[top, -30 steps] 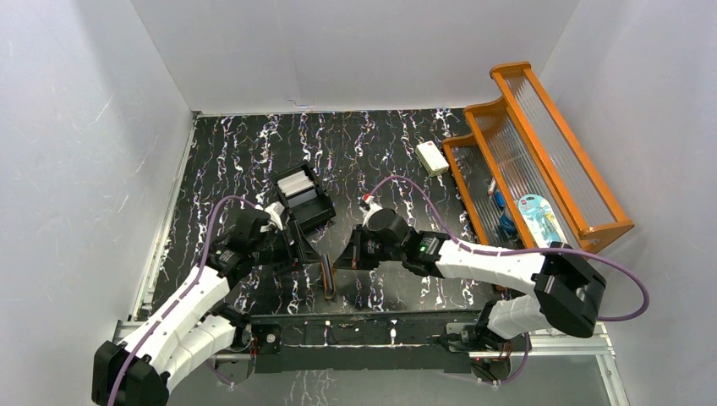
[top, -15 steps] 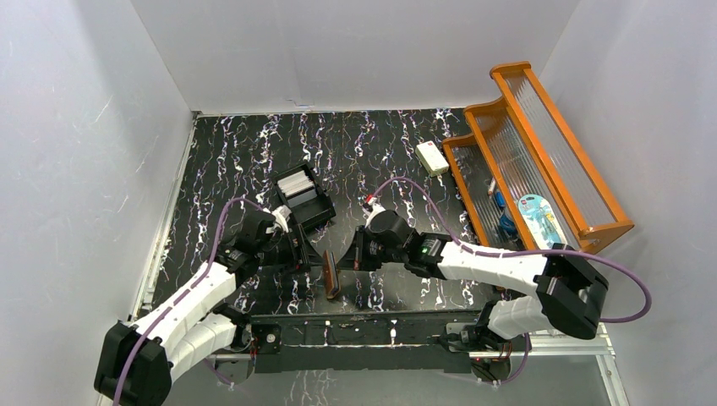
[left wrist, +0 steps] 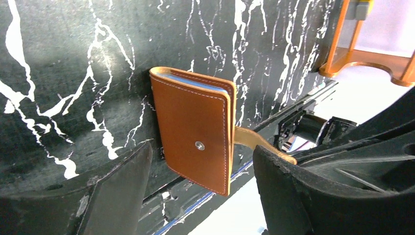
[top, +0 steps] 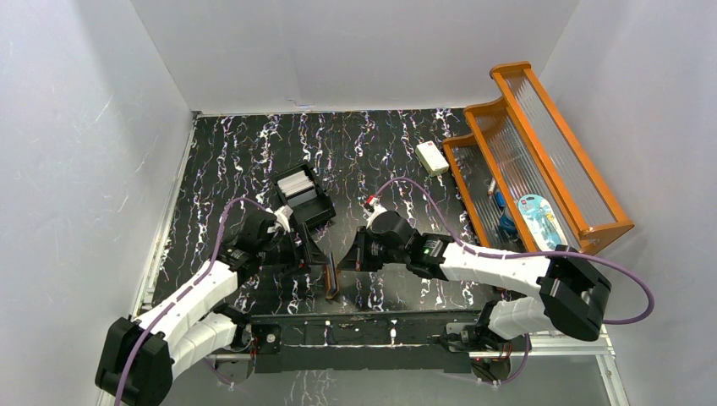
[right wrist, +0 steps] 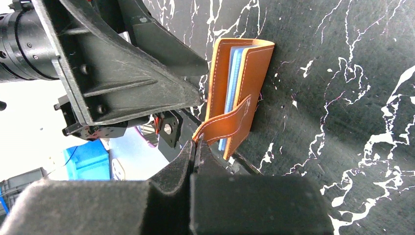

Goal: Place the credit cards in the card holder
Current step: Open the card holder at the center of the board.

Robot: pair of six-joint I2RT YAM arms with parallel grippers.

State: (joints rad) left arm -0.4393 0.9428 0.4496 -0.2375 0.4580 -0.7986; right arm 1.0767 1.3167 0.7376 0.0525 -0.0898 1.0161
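- Over the last second my left gripper point(left wrist: 200, 161) slid in toward the card holder point(left wrist: 195, 129), and the holder itself shifted only a little under my right gripper's pull.
- My right gripper point(right wrist: 196, 144) stayed pinched tight on the tip of the snap tab point(right wrist: 230, 122), the two fingers pressed together with the leather strap between them.
- My left fingers point(left wrist: 122, 181) stood well apart, one on each side of the holder, touching neither face as far as I could see.
- The holder stood on its edge on the table point(top: 237, 152), near the front edge between my two arms, folded almost shut, with only a narrow gap showing the pale blue slots point(right wrist: 236, 73) inside.
- The credit cards point(top: 296, 181) appeared to sit stacked in the black box point(top: 317, 211) behind my left wrist, apart from the holder.
- I judged that no card had gone in from that stack yet: this was still the opening step, with the tab freed but the flaps not spread.
- Next I would likely have needed my left fingers to brace or catch one cover while the right drew the tab side away, taking care that the holder did not topple.
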